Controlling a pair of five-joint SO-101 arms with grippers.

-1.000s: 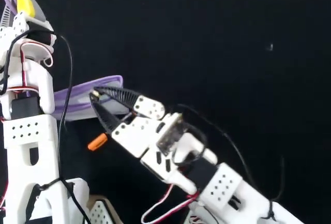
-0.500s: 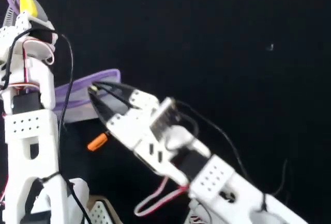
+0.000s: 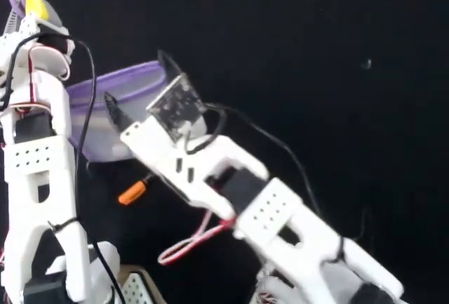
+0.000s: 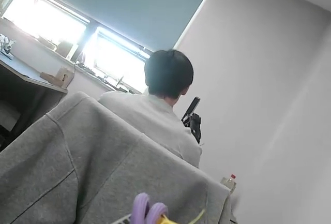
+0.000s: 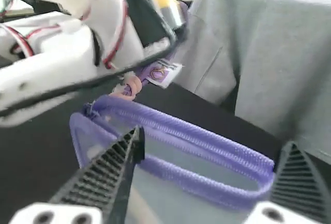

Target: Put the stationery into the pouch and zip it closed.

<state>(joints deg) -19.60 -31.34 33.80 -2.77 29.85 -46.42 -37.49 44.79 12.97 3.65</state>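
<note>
Right wrist view shows the right gripper (image 5: 214,138) spread wide and holding nothing, with the open, purple-zippered mouth of the pouch (image 5: 181,131) between its black jaws.

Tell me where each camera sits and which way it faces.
High view: fixed above, looking down on the table; both arms, right claw open at the purple pouch.
Left wrist view: on the left arm, tilted up at grey cloth and windows.
Right wrist view: on the right arm, facing the pouch's mouth between its fingers.
Shared by high and right wrist: pouch, left arm.
</note>
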